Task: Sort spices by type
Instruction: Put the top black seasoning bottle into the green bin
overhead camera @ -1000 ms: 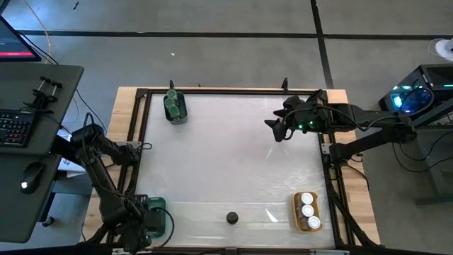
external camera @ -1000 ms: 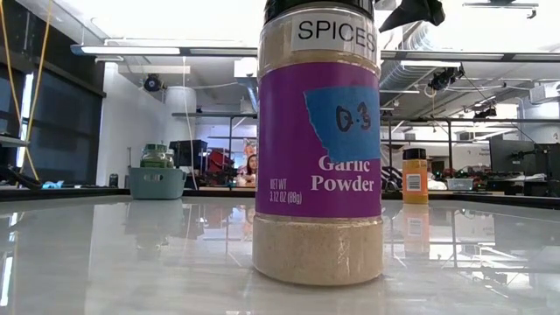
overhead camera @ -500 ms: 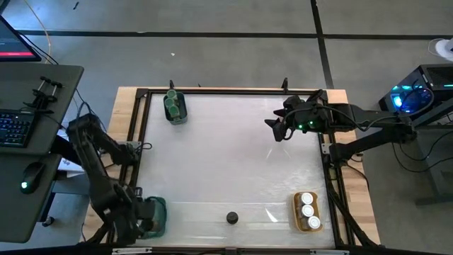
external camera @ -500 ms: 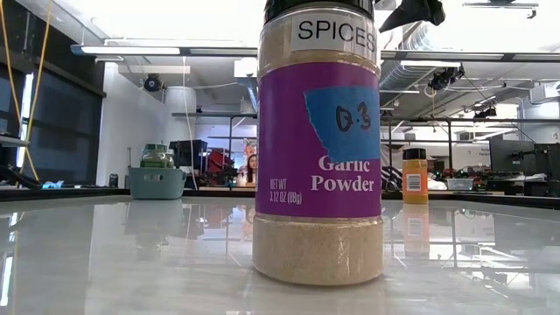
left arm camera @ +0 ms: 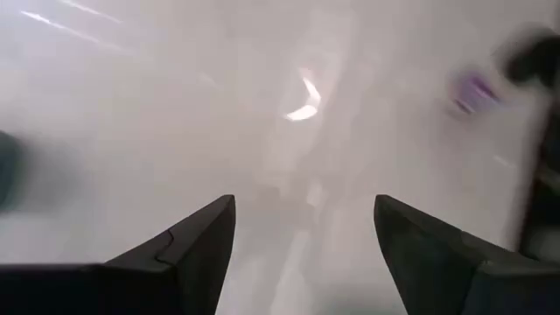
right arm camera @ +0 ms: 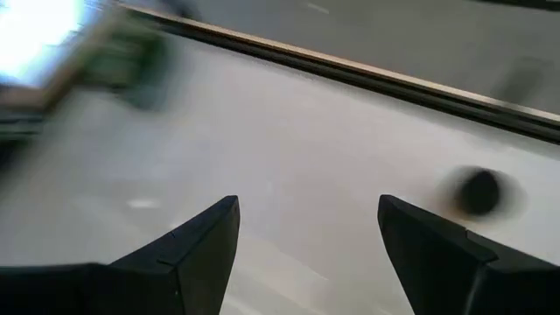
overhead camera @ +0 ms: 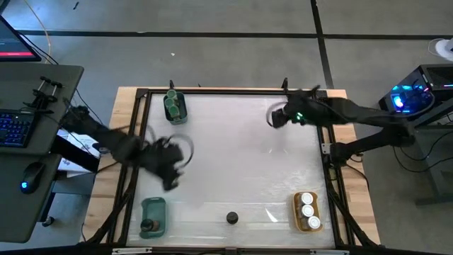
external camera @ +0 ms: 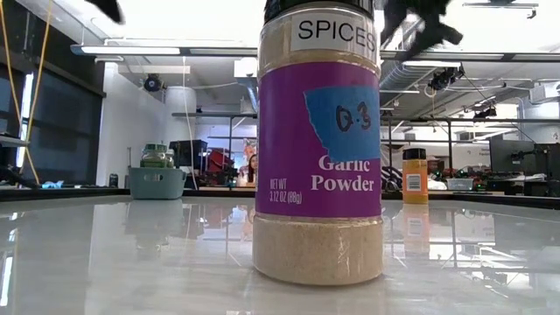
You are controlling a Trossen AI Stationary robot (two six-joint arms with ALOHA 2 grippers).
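Item one: the table [overhead camera: 233, 156], a pale glossy top in a dark frame, is filling the middle of the overhead picture.

Item two: the left gripper [overhead camera: 170, 159] is hovering over the left-centre of the table, smeared in the frame. In its own wrist view the two dark fingers [left arm camera: 188, 254] are standing apart with nothing between them, only bare table past them.

Item three: the right gripper [overhead camera: 277, 117] is hanging over the upper right of the table, near the far rail. Its fingers [right arm camera: 197, 249] are likewise spread and gripping nothing.

Item four: the green-lidded jars [overhead camera: 173, 106] are sitting together in a dark tray [overhead camera: 181, 117] at the upper left of the table.

Item five: the white-lidded jars [overhead camera: 307, 210] are lying in a row in the orange tray [overhead camera: 296, 212] at the lower right.

Item six: the teal tray [overhead camera: 160, 208] is resting at the lower left, holding what looks like a single dark-lidded jar [overhead camera: 147, 227]; the view is too small to be sure.

Item seven: a black-lidded jar [overhead camera: 232, 218] is standing alone on the table at the lower centre, between the teal and orange trays. In the table-level view it is filling the middle of the frame, its purple label reading Garlic Powder [external camera: 319, 140].
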